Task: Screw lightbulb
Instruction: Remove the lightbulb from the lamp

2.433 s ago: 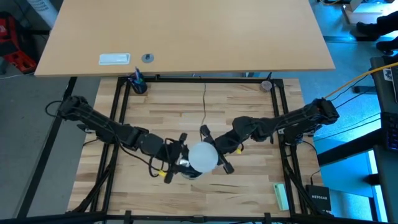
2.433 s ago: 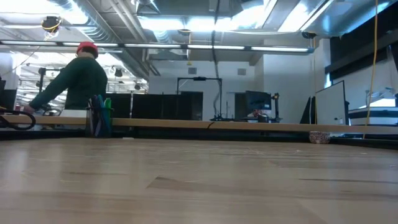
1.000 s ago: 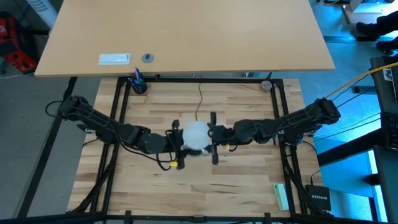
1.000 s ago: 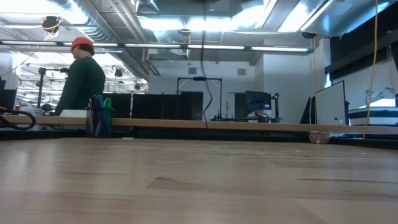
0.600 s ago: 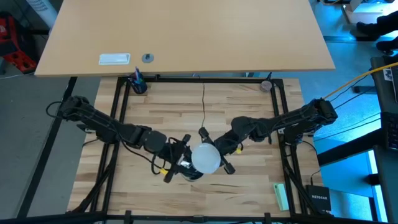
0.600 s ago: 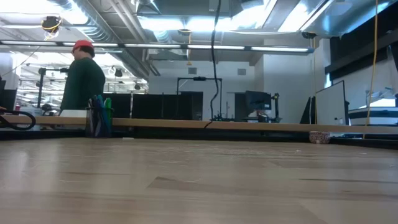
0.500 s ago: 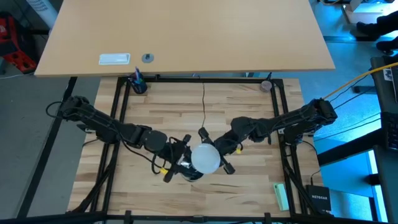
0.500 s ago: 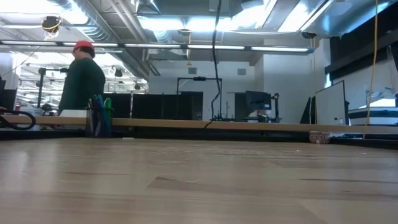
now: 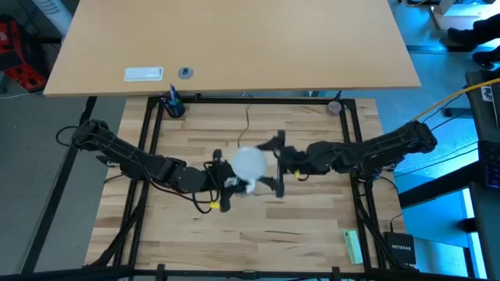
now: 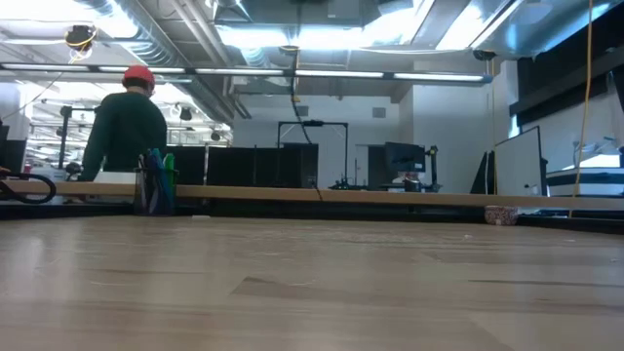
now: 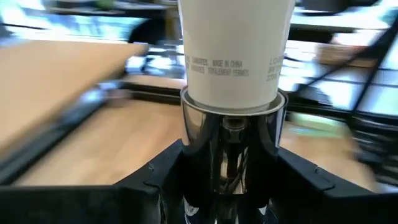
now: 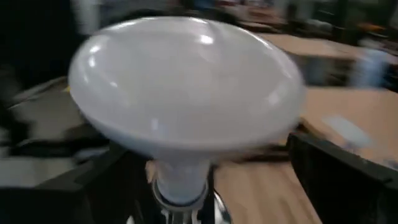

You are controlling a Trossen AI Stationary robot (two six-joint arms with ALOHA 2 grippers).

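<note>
The lightbulb (image 9: 248, 165), white with a wide frosted face (image 12: 186, 87), is held above the middle of the wooden table (image 9: 312, 211). Its neck (image 11: 236, 62) is seated in the round silver socket (image 11: 231, 143). A thin black cord (image 9: 248, 117) runs from the socket toward the far edge. My left gripper (image 9: 224, 181) is shut on the socket. My right gripper (image 9: 273, 165) stands open on the bulb's right. Its fingers (image 12: 336, 174) are on either side of the bulb's face, and I see no touch. My left gripper pinches the silver socket's wall (image 11: 193, 149) between its two fingers (image 11: 158, 183), one on each side. It comes nearly level from the table's left. The socket is lifted clear of the table, with the bulb sticking out of it beyond the fingers.
A dark cup of pens (image 9: 173, 105) stands at the far left corner, and a small round thing (image 9: 334, 106) at the far right corner. A green object (image 9: 353, 246) lies at the near right. A large tabletop (image 9: 234, 47) lies beyond. A person (image 10: 122, 127) stands in the room behind.
Half a second ago the bulb, the socket and both grippers were closer to the table's near edge. They now stand farther back, over the table's middle. My right gripper now sits a little to the right of the bulb.
</note>
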